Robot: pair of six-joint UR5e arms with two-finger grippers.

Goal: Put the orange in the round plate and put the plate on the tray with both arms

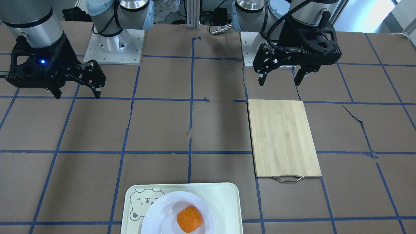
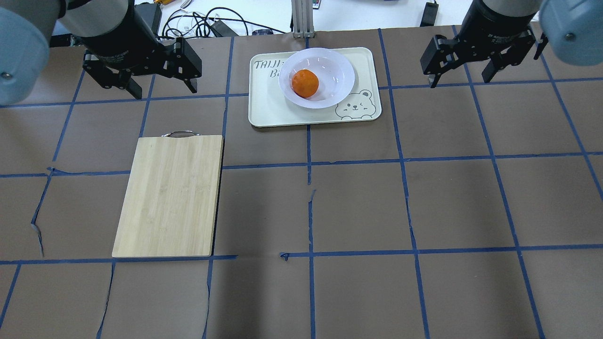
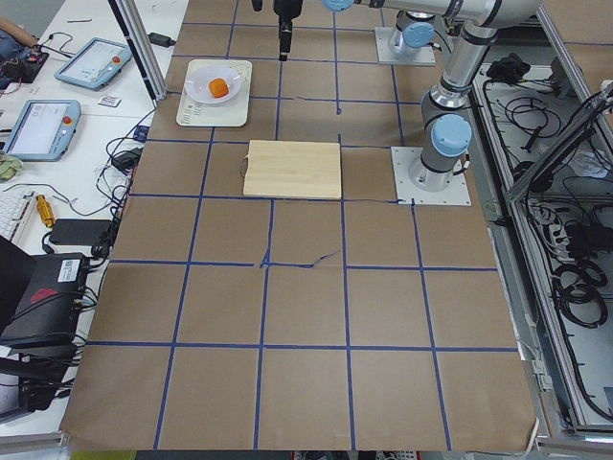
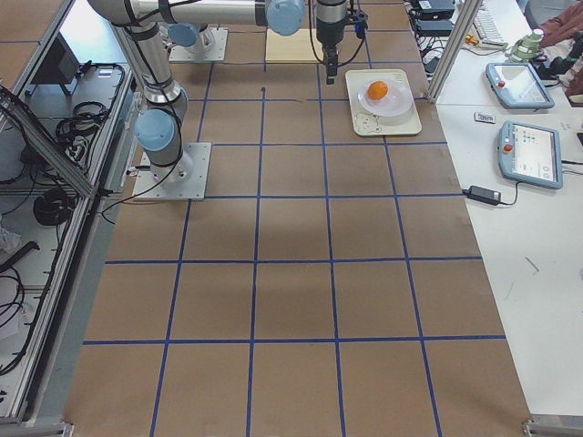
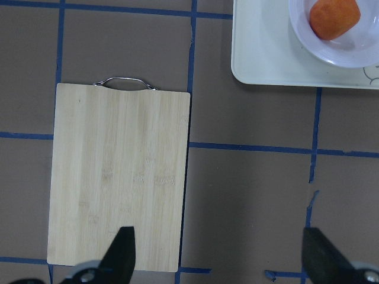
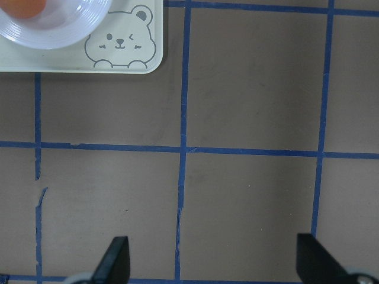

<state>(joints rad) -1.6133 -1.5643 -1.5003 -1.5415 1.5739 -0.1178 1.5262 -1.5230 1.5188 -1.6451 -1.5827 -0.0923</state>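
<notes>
The orange (image 2: 305, 83) lies in the well of the white round plate (image 2: 334, 70). The plate rests on the cream tray (image 2: 268, 108) with the bear face, at the table's far middle. In the front-facing view the orange (image 1: 189, 218), plate (image 1: 162, 211) and tray (image 1: 224, 201) sit at the bottom edge. My left gripper (image 2: 165, 90) hangs open and empty to the left of the tray, above the table. My right gripper (image 2: 458, 81) hangs open and empty to the tray's right. Both wrist views show spread fingertips (image 5: 121, 254) (image 6: 115, 260) with nothing between them.
A bamboo cutting board (image 2: 169, 193) with a metal handle lies on the left half of the table, below the left gripper. Brown paper with blue tape lines covers the table. Tablets and cables lie on the side bench (image 4: 524, 150) beyond the tray.
</notes>
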